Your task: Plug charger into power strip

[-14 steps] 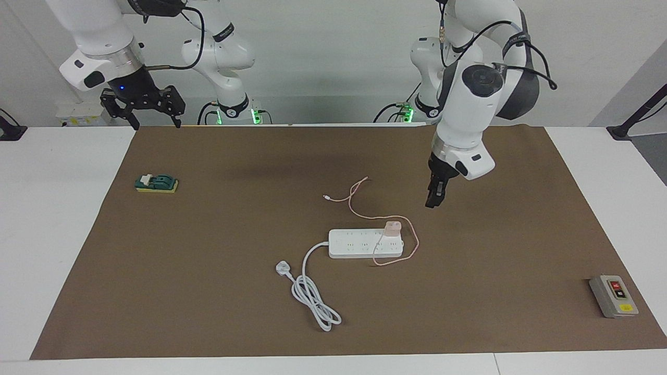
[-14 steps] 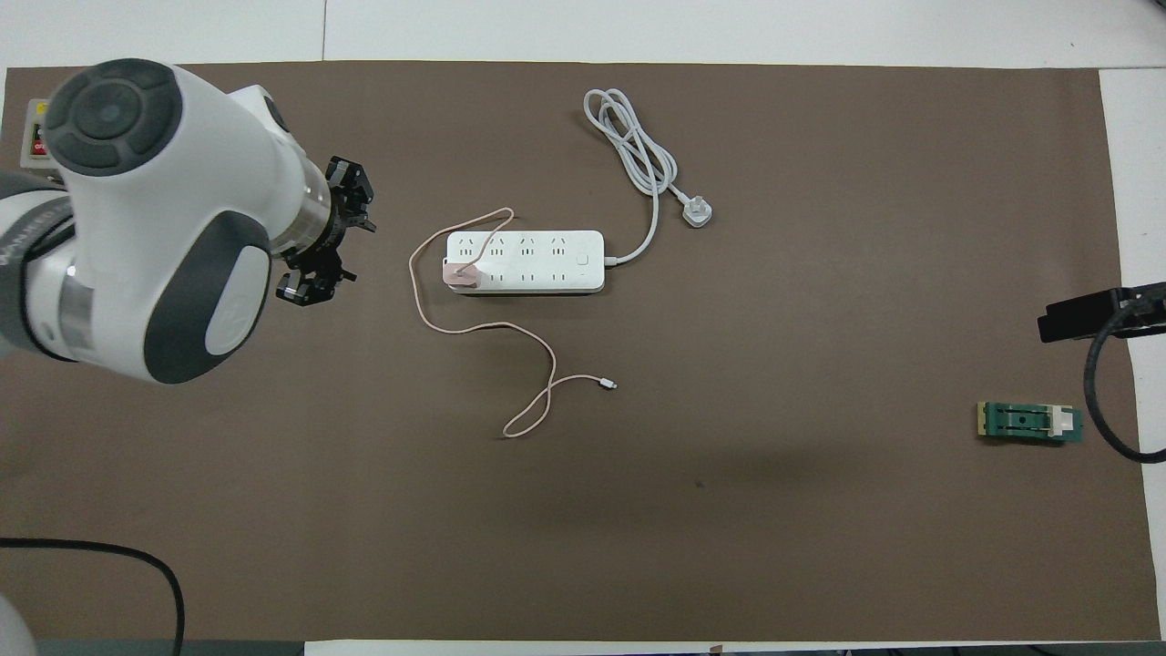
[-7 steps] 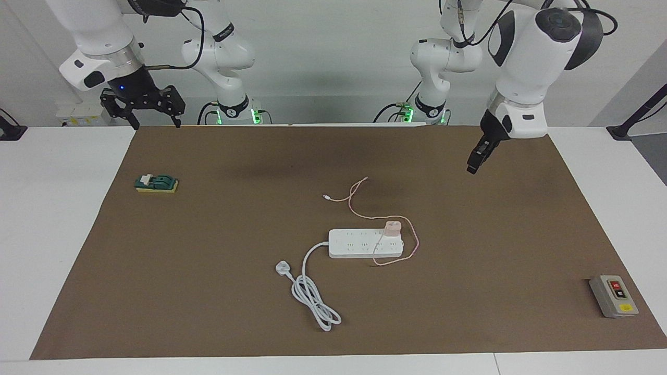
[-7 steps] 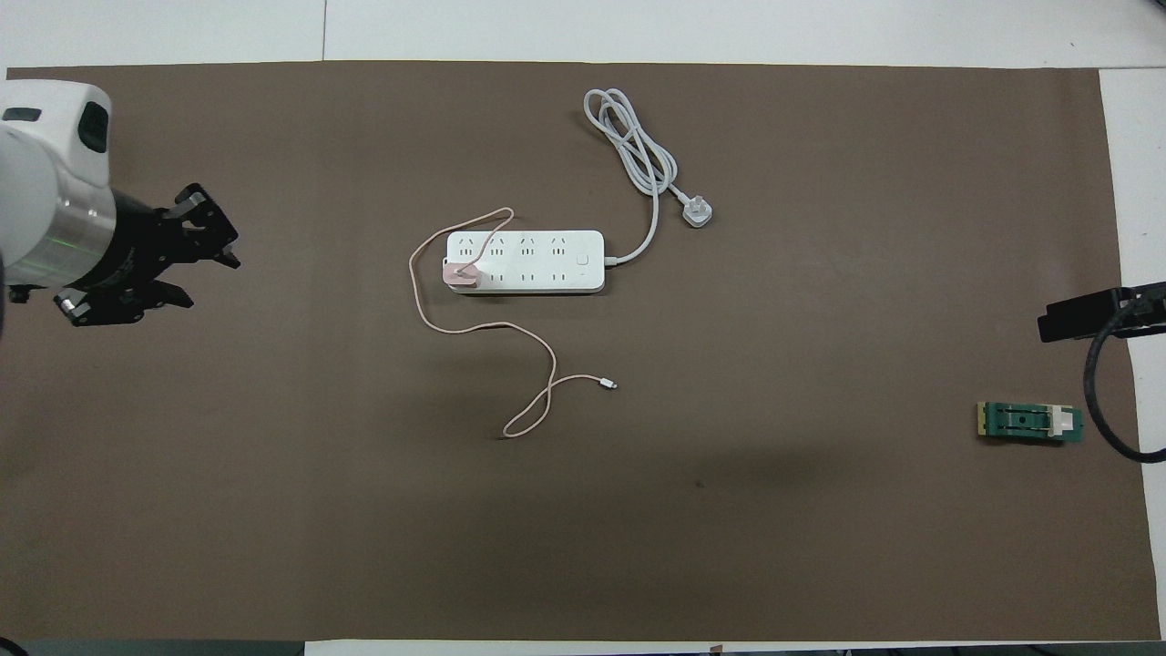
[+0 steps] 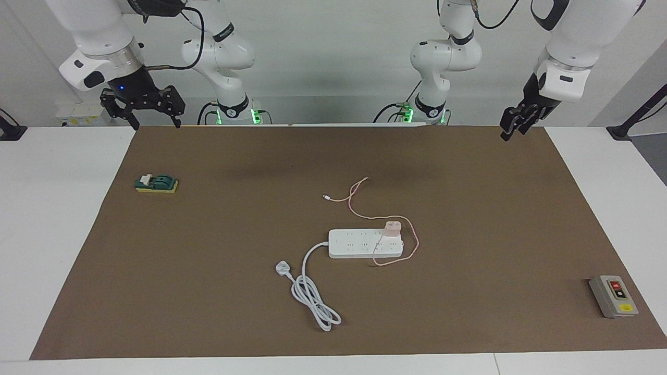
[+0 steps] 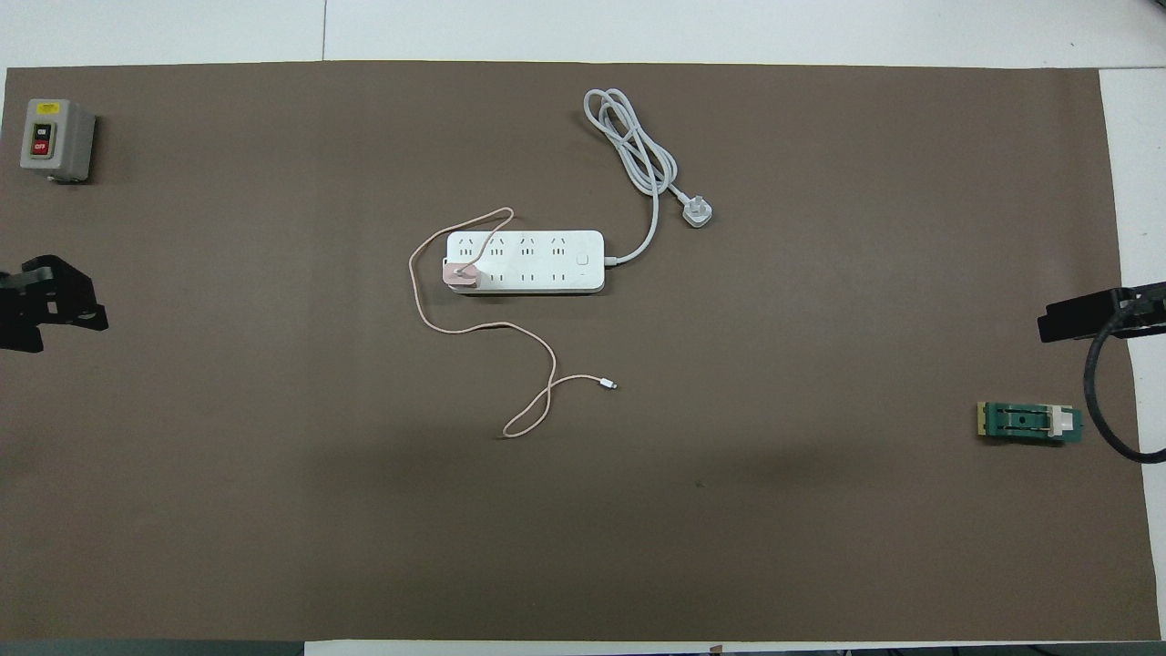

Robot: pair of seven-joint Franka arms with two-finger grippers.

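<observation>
charger (image 5: 392,227) is seated upright in the end socket of power strip (image 5: 366,243), mid-worktop, so plugging looks done | left pincer (image 5: 513,125) raised clear, empty, opening not discernible | right pincer (image 5: 143,108) parked wide, empty

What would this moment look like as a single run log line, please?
charger: seated in power strip | left hand: raised, empty | right hand: open, waiting
</observation>
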